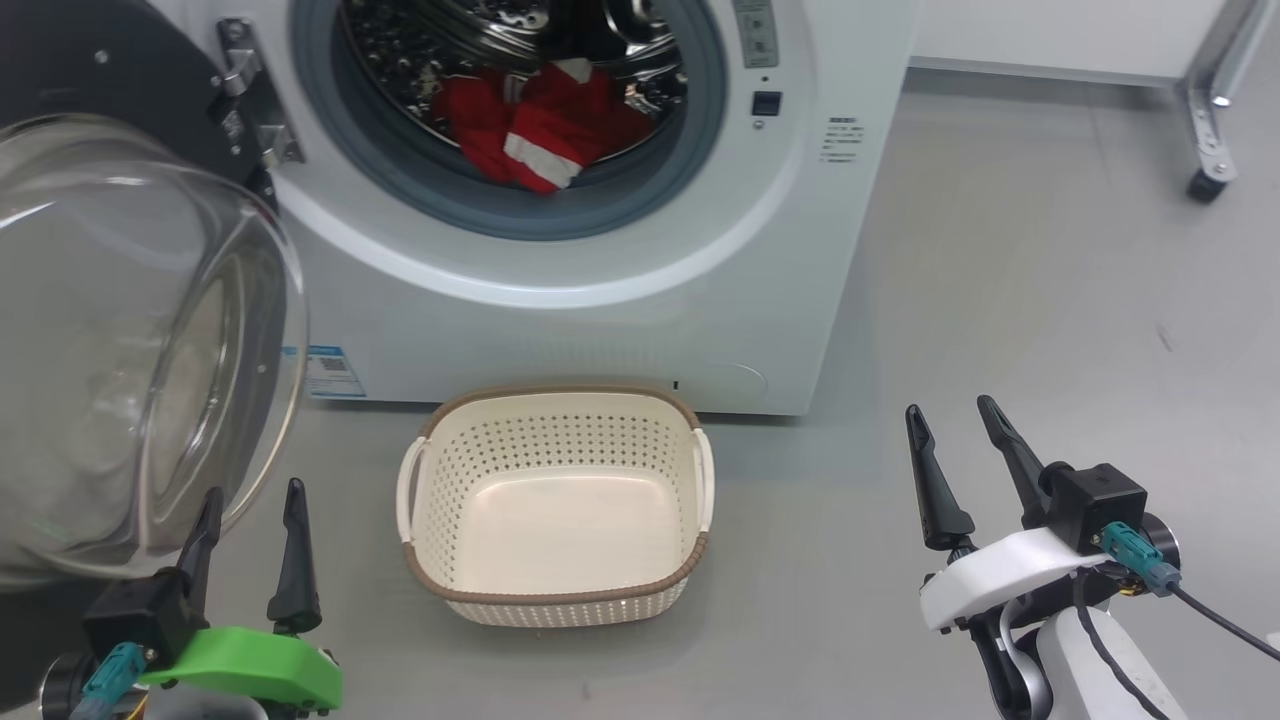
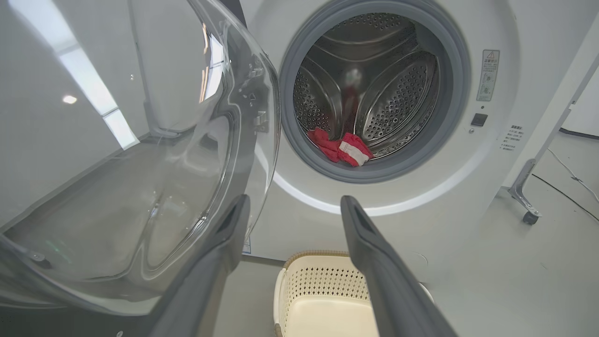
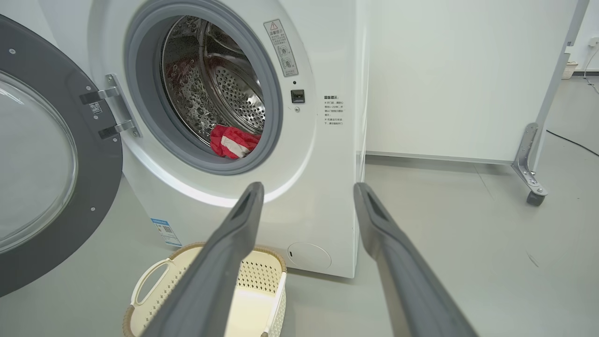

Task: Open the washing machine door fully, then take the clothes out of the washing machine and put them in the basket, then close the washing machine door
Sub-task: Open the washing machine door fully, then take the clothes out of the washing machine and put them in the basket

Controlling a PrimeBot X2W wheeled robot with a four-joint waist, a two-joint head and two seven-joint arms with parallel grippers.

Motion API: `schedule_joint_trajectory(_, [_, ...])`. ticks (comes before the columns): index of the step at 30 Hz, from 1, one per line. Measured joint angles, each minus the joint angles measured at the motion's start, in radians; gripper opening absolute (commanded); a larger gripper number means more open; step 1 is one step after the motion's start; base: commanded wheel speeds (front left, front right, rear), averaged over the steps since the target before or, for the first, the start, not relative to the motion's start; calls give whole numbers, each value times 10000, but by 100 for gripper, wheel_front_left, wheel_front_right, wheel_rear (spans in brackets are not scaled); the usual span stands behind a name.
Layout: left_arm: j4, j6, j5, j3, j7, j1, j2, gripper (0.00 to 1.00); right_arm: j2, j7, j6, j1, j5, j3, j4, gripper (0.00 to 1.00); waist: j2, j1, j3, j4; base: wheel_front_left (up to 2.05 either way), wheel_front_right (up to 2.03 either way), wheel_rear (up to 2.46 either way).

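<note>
"Two end effectors: what is each one doing?"

"The left end effector (image 1: 253,492) has its jaws spread and holds nothing. Its fingers (image 1: 295,560) sit just beside the glass bowl of the washing machine door (image 1: 120,330). The right end effector (image 1: 948,408) is likewise spread and empty, over the floor (image 1: 1000,300) off to the right, well apart from the washing machine (image 1: 600,330)."

"So which step is this?"

"The door is swung out to the left on its hinges (image 3: 99,95), so I judge the opening done and the unloading about to begin. The clothes (image 1: 545,130) lie at the bottom of the drum (image 2: 398,93), near its front edge, just behind the grey gasket (image 1: 560,218). The basket (image 1: 560,395) stands on the floor just before the machine's front lower edge, with nothing in it."

"What does the next move call for?"

"Probably a reach through the opening, low over the gasket's bottom lip, closing on a bunched fold of red cloth. The left arm would have to clear the door's bowl first; the right has the freer path."
</note>
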Motion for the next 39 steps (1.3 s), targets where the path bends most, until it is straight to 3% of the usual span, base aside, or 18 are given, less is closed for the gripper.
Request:
schedule_joint_trajectory(14, [-320, 77, 111, -224, 433, 160, 29, 100, 2, 0, -100, 33, -2, -56, -88, 100, 0, 0, 32, -1074, 0, 0, 0])
schedule_joint_trajectory(39, [-579, 178, 161, -393, 736, 266, -117, 100, -2, 0, -102, 160, 2, -38, -148, 100, 0, 0, 7, -1134, 0, 0, 0])
